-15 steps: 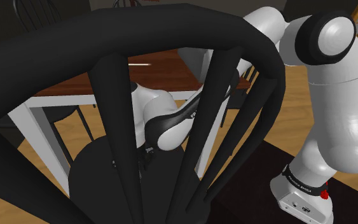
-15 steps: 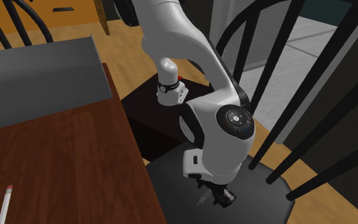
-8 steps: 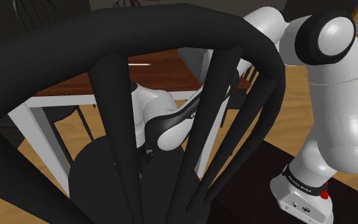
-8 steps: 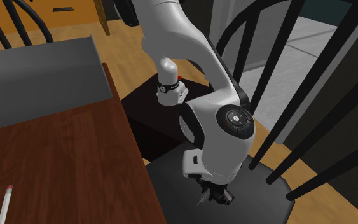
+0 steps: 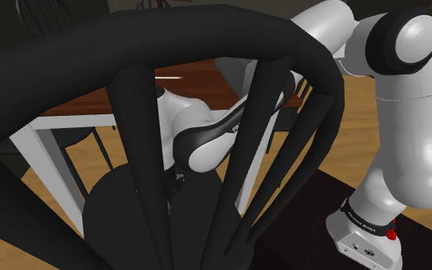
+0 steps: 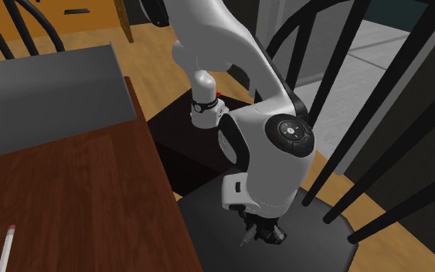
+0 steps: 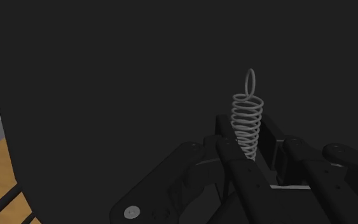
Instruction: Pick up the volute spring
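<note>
— Black chair seat (image 6: 208, 232) beside the brown table (image 6: 76, 201), that's where I'm working. The arm (image 5: 406, 115) is bent low over it, and the gripper (image 6: 262, 234) is down near the seat.

— Where's the spring?

— Between the fingers (image 7: 231, 159). On the wrist camera the grey spring (image 7: 247, 121) stands upright in the gripper (image 7: 247, 149), narrow end down in the clasp and the little loop sticking out past the tips. The jaws are clenched on its lower coils.

— So the grab is done. Is it off the seat?

— Hard to call. The seat is all one dark shade behind it, so I can't see a gap under the spring. From the second exterior camera the fingertips look a touch above the seat, possibly. I'd say grasp made, lift barely begun at best.

— Shoulder camera any help?

— No, the chair back (image 5: 141, 138) blocks most of it.

— What's left, then?

— Raise it well clear of the seat without the spring slipping. It's thin and bendy, so I'll go up slowly and straight. The pencil (image 6: 7, 247) on the table is well apart, no worry there.
</note>
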